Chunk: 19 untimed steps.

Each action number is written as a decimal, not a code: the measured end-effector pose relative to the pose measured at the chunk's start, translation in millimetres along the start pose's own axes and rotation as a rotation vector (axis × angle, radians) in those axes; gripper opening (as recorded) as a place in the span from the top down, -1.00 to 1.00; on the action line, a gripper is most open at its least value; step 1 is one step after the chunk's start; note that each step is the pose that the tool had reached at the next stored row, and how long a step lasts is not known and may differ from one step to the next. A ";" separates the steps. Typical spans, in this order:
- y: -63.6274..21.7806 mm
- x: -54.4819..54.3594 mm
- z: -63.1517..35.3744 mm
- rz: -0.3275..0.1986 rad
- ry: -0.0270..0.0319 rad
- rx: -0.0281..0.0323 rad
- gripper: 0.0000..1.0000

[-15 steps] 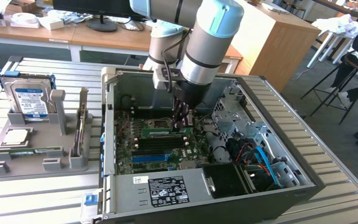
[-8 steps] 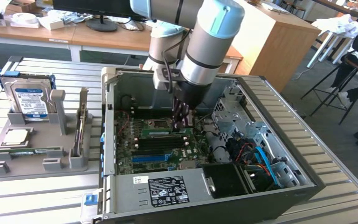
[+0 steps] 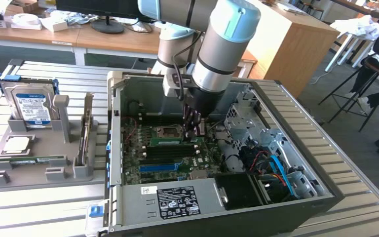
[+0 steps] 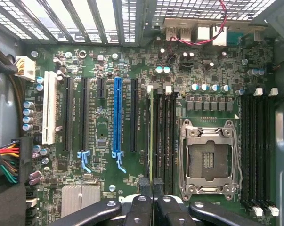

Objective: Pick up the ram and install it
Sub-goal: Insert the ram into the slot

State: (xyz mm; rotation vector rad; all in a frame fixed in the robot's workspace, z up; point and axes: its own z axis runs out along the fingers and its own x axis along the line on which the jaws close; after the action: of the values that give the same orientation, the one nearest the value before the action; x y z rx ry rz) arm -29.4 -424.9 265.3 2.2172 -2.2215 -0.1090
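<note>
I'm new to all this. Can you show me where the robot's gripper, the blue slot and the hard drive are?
Gripper (image 4: 153, 190): wrist view, midway between its two fingertips.
Blue slot (image 4: 117, 117): wrist view, middle of its long body.
Hard drive (image 3: 30, 102): exterior view, on its white label.
</note>
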 end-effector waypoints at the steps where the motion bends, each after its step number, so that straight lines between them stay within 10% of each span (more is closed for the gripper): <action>1: 0.0 0.0 0.0 0.000 0.0000 0.0000 0.76; 19: -0.9 0.9 16.9 0.000 0.0000 0.0001 0.76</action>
State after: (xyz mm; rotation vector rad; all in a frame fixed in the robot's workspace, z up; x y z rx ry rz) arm -29.4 -424.9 248.4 2.2173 -2.2214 -0.1089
